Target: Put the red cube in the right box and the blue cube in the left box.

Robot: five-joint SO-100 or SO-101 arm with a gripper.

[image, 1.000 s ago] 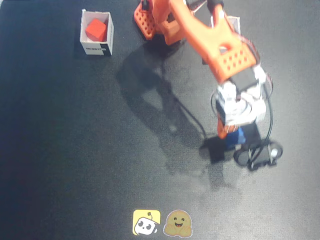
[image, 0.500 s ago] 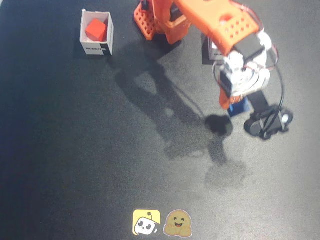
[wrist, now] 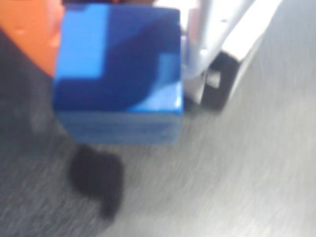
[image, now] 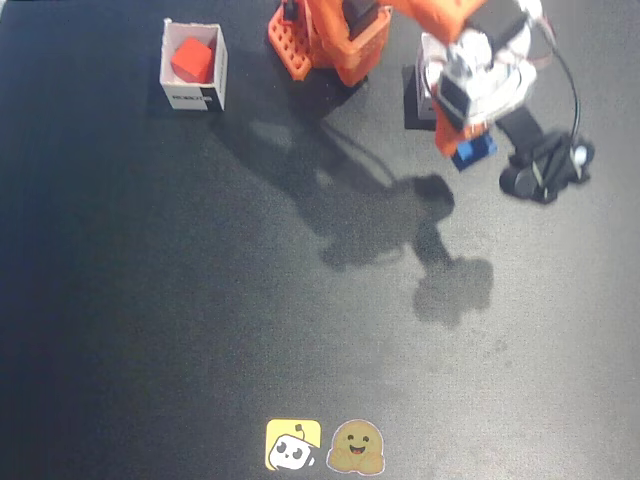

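Observation:
The red cube lies inside the white box at the upper left of the fixed view. The blue cube hangs in the air at the upper right, with my gripper shut on it. In the wrist view the blue cube fills the upper left, held between an orange finger and a white one, well above the mat. A second white box sits behind the arm, mostly covered by it.
The arm's orange base stands at the top middle of the black mat. A black wrist camera sticks out on the right. Two stickers lie at the bottom edge.
The gripper has lifted the blue cube and carried it up the picture toward the white box behind the arm. The shadows on the mat shifted with it.

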